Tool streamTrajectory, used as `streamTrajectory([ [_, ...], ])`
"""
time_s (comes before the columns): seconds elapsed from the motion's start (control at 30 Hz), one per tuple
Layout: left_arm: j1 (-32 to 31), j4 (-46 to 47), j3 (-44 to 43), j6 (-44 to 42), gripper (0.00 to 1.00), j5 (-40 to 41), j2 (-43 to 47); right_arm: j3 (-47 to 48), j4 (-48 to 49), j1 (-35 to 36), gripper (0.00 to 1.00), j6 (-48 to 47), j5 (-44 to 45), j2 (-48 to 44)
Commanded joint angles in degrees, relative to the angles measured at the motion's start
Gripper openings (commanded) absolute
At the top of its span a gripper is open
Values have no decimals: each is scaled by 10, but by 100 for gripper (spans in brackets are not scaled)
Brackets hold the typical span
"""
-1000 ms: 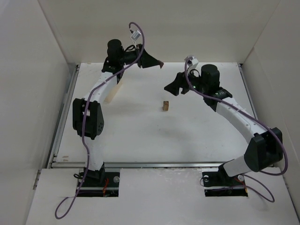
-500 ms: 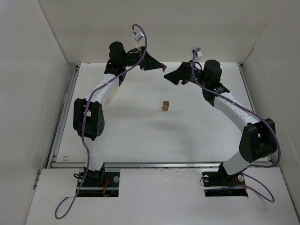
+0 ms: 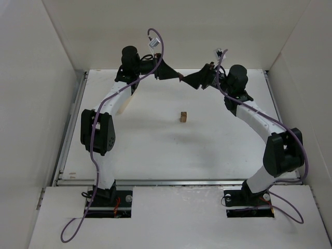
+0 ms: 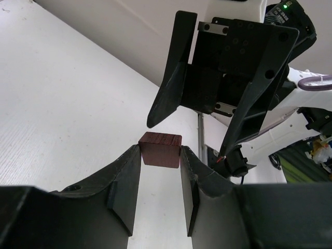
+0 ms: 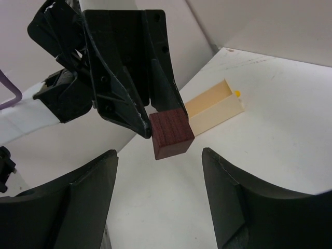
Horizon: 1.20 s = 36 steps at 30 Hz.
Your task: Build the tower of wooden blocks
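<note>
Pale wooden box [image 3: 124,104] lies on the white counter [image 3: 218,140] farthest left, behind the left tool and partly under that arm's forearm. From the right wrist it reads as an open trough with a small yellow spot at one end.

Next comes the left tool [image 4: 160,152], raised well above the counter at the far side. Its two black fingers are pressed against opposite faces of the dark reddish-brown cube [image 5: 171,133]. The cube is pinched right at the fingertips, much of it standing out past them, with its grain visible on the exposed faces. It hangs in the air, touching nothing but those fingers.

Directly facing it, tip to tip, is the right tool [image 5: 159,152]. Its fingers are spread wide, one to each side of the cube, with clear gaps on both sides, so neither finger touches the wood. From the left wrist, the right tool's fingers appear just beyond the cube, splayed and angled toward it. Seen from above, the two tools meet nose to nose, with the cube a small dark speck between them.

Nearer the arm bases than both tool tips, the light tan cube [image 3: 183,117] sits on the counter. It is well apart from either tool and from the box, and roughly in line with the spot where the tools meet.
</note>
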State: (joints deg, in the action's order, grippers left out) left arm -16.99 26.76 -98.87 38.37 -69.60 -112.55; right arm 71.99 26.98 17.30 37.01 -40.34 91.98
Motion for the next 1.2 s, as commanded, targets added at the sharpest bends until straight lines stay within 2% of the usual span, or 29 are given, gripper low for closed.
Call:
streamTrajectory([
  [0.0,0,13,-6,-20,0,-14,46,29,62,-4,71,17,-20,7],
  [0.27,-5,13,-6,-15,0,-14,46,46,74,-4,69,35,-37,31],
  [0.47,-5,60,-1,22,0,-26,46,51,74,-4,67,40,-42,36],
  [0.87,-5,60,4,22,0,-31,46,61,79,-4,45,40,-59,47],
  [0.97,-5,60,4,22,0,-31,46,67,79,-4,35,40,-65,47],
  [1.0,-5,60,4,22,0,-31,46,67,79,-4,28,46,-65,47],
  [1.1,-5,60,4,22,0,-31,46,67,79,-4,23,46,-72,52],
  [1.17,-5,60,4,22,0,-31,46,67,79,-4,17,46,-78,52],
])
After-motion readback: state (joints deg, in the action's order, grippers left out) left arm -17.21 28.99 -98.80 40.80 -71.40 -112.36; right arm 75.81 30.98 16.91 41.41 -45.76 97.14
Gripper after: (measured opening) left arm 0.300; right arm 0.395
